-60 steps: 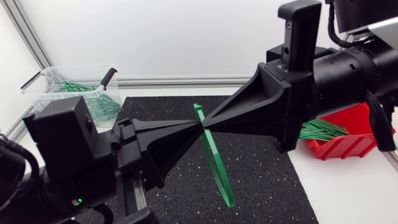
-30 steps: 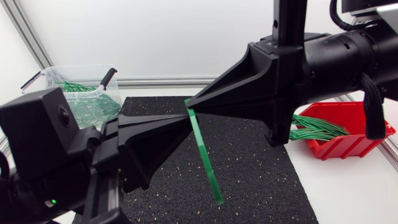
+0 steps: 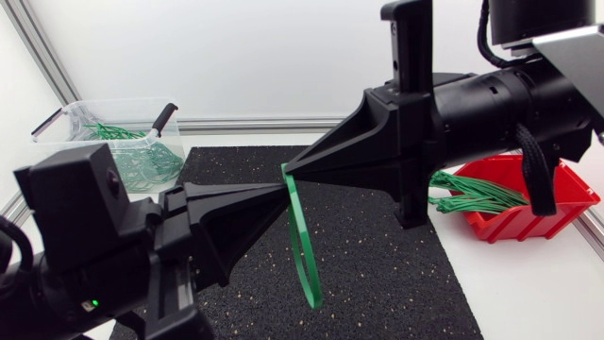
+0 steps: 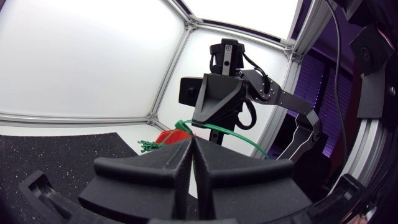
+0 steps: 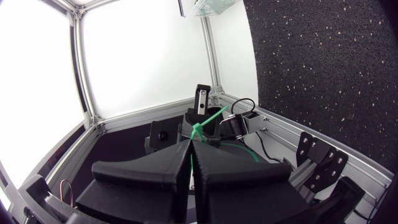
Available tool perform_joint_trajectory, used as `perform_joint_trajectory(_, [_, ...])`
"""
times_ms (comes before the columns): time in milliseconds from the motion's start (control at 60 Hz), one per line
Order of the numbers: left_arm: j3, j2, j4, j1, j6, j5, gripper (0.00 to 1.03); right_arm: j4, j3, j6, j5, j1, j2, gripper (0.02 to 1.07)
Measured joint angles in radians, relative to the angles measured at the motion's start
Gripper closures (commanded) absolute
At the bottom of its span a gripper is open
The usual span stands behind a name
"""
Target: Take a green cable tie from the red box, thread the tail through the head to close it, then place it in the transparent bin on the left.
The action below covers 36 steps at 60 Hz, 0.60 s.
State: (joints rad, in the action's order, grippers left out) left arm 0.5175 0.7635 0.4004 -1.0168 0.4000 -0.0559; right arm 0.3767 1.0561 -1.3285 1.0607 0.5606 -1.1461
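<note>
The green cable tie (image 3: 304, 247) hangs as a narrow loop beneath the meeting tips of the left hand (image 3: 279, 187) and right hand (image 3: 291, 173), each pinched tight on one end, apparently to feed tail into head.

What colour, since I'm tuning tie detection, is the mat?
The mat is black with pale speckles; head view shows it best.

The right claw (image 5: 191, 146), its two broad fingers pressed together, pinches a green cable tie (image 5: 200, 127) at their tips, with the left arm (image 5: 163, 134) just beyond and the black speckled mat (image 5: 323, 62) alongside.
</note>
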Motion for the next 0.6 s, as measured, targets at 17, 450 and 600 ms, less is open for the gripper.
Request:
perform_joint_trajectory(17, [-0.002,0.000,0.000,0.001,0.000,-0.002,0.99,0.000,-0.002,0.000,0.000,-0.001,0.000,1.01])
perform_joint_trajectory(450, [-0.017,-0.016,0.035,0.015,0.000,-0.044,0.99,0.015,-0.031,0.017,-0.045,-0.021,0.021,0.62])
perform_joint_trajectory(600, [-0.018,-0.020,0.042,0.034,0.000,-0.051,0.99,0.023,-0.032,0.043,-0.045,-0.030,0.037,0.60])
